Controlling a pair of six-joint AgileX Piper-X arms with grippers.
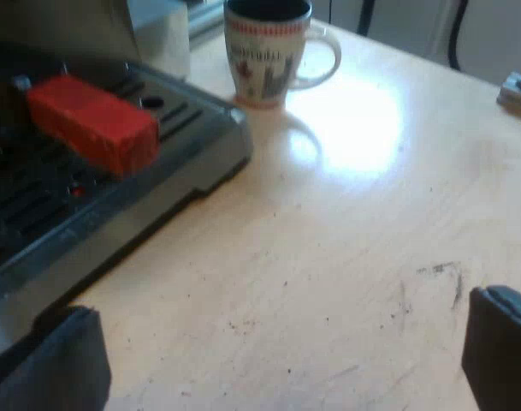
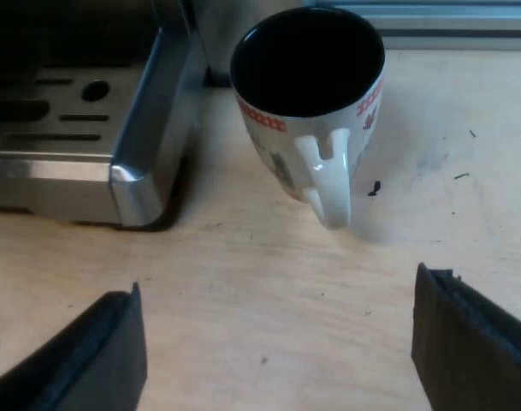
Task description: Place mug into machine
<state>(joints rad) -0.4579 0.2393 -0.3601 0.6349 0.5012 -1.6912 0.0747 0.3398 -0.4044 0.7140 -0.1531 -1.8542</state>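
Pale table [image 1: 346,257], mug [image 2: 307,86] beside drip tray [image 2: 63,163], left wrist view adds red handle end [image 1: 93,120], left hand [image 1: 281,351], right hand [image 2: 281,334] spread wide

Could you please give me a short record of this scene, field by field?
mug: upright on the table, beside the drip tray's corner, not on the tray
right pincer: open, apart from the mug
mug handle: faces the right pincer
left pincer: open, above the table
red handle end: over the drip tray

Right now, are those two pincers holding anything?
Left pincer: open, holding nothing.
Right pincer: open, empty, near the mug.
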